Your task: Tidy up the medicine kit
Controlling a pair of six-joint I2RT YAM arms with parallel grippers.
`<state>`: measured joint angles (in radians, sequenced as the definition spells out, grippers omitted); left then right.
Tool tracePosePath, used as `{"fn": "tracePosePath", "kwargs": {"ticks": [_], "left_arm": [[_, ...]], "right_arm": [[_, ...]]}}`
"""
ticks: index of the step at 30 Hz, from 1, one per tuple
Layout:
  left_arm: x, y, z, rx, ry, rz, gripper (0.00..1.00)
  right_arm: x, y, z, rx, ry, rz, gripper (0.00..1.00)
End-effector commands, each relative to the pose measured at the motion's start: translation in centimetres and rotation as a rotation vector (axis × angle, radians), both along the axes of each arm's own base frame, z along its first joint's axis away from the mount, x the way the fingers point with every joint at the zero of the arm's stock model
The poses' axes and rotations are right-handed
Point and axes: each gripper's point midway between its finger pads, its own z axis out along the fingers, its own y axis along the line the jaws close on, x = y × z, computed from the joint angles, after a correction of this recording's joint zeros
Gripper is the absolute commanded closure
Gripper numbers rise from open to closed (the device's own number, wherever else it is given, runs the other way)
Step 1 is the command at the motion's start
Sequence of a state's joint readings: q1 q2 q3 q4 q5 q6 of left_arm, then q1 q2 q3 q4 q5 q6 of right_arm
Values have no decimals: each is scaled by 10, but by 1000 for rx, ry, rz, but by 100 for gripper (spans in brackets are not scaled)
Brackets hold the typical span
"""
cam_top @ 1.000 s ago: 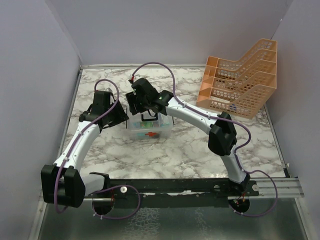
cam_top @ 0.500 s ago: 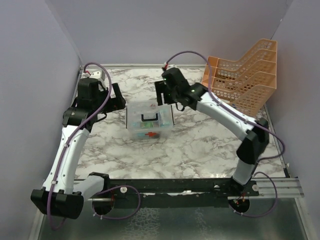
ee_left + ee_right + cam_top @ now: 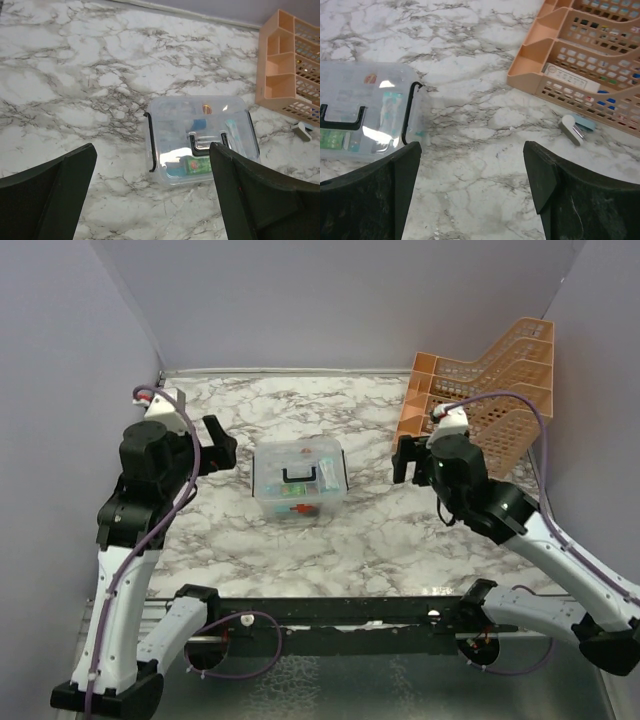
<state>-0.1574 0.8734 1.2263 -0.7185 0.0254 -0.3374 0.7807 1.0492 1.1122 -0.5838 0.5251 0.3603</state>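
I am hovering my left gripper [image 3: 217, 445] and my right gripper [image 3: 404, 460] above the marble table [image 3: 380, 530], one on each side of the medicine kit [image 3: 298, 480], and neither is touching it. I am spreading both pairs of jaws wide, and nothing is sitting between them. The kit is resting near the middle of the table with its clear lid on, its black handle [image 3: 206, 142] lying flat on top and black clips showing at its short ends. Small packets are showing through the lid. The orange rack [image 3: 480, 400] is standing at the far right corner, with a small white and blue object [image 3: 575, 129] lying just beside it.
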Motion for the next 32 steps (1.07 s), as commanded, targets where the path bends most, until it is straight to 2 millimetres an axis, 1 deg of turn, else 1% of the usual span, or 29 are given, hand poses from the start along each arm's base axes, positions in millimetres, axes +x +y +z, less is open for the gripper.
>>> {"fn": "tracePosePath", "kwargs": {"ticks": [1, 2, 3, 5, 7, 9, 11, 14, 18, 22, 32], "left_arm": [[-18, 15, 27, 4, -138, 63, 1], [-22, 17, 32, 0, -157, 74, 1], [-27, 19, 36, -2, -178, 80, 1], [-38, 21, 48, -22, -229, 86, 1], [-49, 19, 62, -33, -282, 63, 1], [-58, 15, 71, -29, -319, 28, 1], [-65, 15, 77, -22, -343, 15, 1], [-72, 16, 77, -19, -344, 11, 1], [-78, 12, 75, -32, -329, -11, 1], [-82, 5, 72, -68, -324, -42, 1], [-83, 8, 69, -88, -318, -14, 1]], "right_arm": [[-24, -53, 26, 5, -93, -122, 14], [-30, -61, 32, 13, -104, -137, 14], [-35, -69, 42, 32, -127, -149, 14], [-46, -82, 60, 45, -172, -147, 6], [-56, -97, 74, 40, -205, -155, 5], [-67, -112, 83, 44, -230, -170, 4], [-75, -120, 87, 59, -245, -171, 4], [-83, -128, 85, 98, -245, -183, 4], [-90, -129, 78, 145, -229, -183, 3], [-93, -128, 71, 171, -210, -182, 3], [-95, -127, 62, 209, -197, -188, 3]]}}
